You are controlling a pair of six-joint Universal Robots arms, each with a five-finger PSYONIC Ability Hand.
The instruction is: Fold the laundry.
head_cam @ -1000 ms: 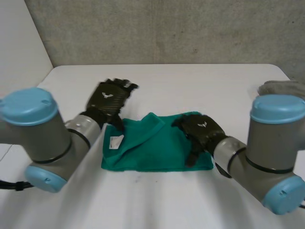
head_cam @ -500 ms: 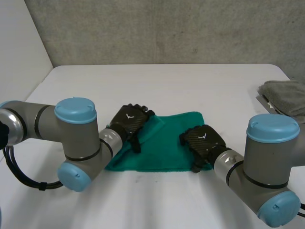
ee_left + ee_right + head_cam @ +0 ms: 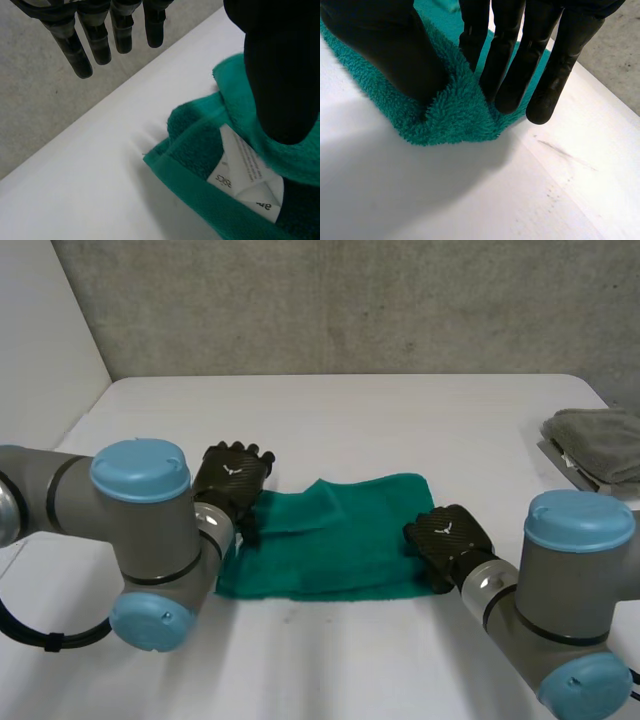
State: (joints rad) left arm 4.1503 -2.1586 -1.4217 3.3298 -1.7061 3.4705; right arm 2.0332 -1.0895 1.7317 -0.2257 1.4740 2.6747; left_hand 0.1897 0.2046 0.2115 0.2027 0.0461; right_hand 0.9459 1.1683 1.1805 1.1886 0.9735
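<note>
White table (image 3: 400,420), matte, grey wall behind. Green terry towel (image 3: 340,540) lies near mid-table between both arms, already doubled into a wide band, long edges roughly level. Folded grey cloth (image 3: 600,440) sits well apart at the table's right edge, untouched. Left hand (image 3: 232,475) is at the towel's far left corner; a second ago it was lifted off to the side with a flap turned back, so the flap has since been laid over. Its fingers (image 3: 97,40) hang straight and spread above bare table, gripping nothing, while the thumb (image 3: 280,90) rests on the towel's edge. Right hand (image 3: 452,538) has slid from the towel's middle to its near right corner; thumb (image 3: 405,55) and straight fingers (image 3: 510,75) nip a ridge of pile between them. White care label (image 3: 245,175) peeks from between the layers by the left thumb. Judgement: one fold set, the next likely starting from that right corner.
</note>
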